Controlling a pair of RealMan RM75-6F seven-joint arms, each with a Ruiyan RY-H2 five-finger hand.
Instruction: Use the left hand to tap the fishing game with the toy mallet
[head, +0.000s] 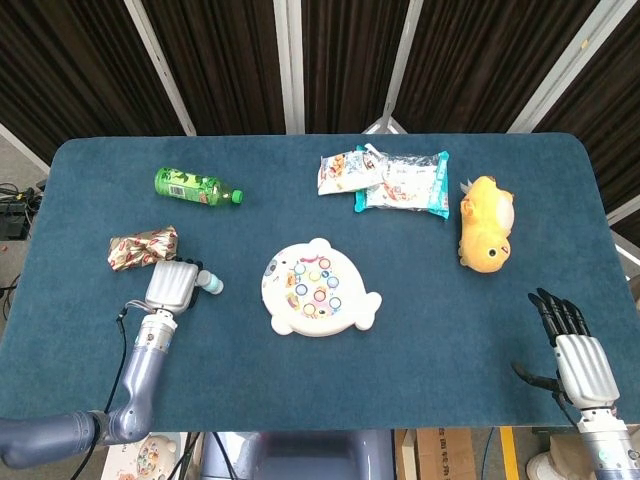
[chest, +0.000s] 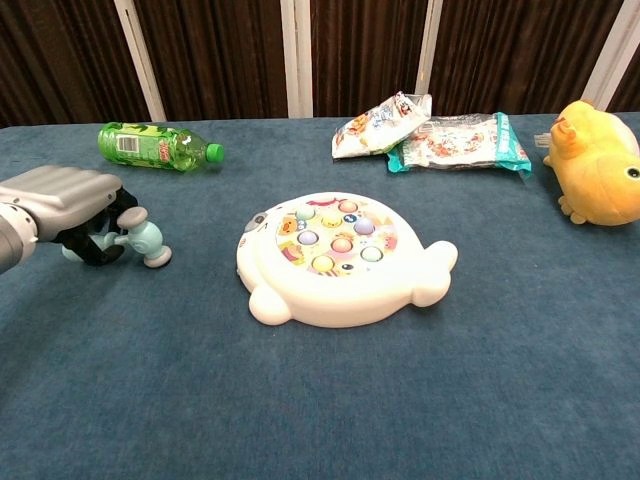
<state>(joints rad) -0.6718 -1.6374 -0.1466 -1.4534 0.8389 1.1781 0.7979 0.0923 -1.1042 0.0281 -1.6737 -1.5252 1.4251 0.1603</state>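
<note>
The white whale-shaped fishing game lies flat near the table's middle. To its left, a small pale-blue toy mallet rests on the cloth with its head pointing toward the game. My left hand has its fingers curled around the mallet's handle, which is mostly hidden under the hand. My right hand is held above the table's near right corner, fingers spread and holding nothing; it appears only in the head view.
A green bottle lies at the far left. A crumpled foil wrapper sits just behind my left hand. Snack bags and a yellow plush toy occupy the far right.
</note>
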